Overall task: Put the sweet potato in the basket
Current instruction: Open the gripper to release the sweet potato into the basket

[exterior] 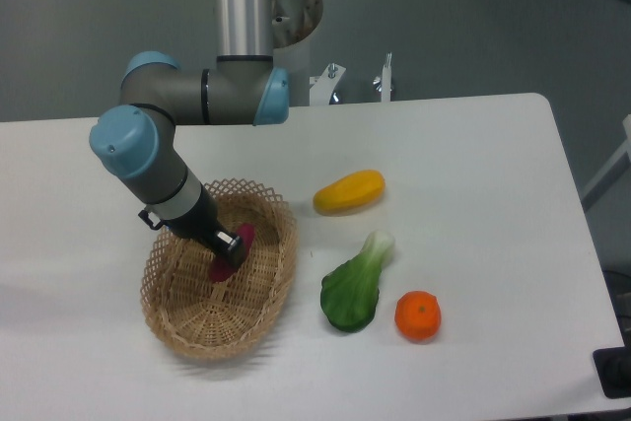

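Apparently sweet potato [233, 255] touches gripper [228, 245], inside basket [182, 327].

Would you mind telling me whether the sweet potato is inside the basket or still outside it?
Inside: the sweet potato shows within the basket rim, over the woven floor, at the gripper.

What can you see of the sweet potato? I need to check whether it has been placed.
The sweet potato is a small, slim, magenta-purple piece, smooth-looking, lying tilted inside the basket, over its upper middle. The gripper covers its middle, so only both ends show. Whether the jaws clamp it cannot be told.
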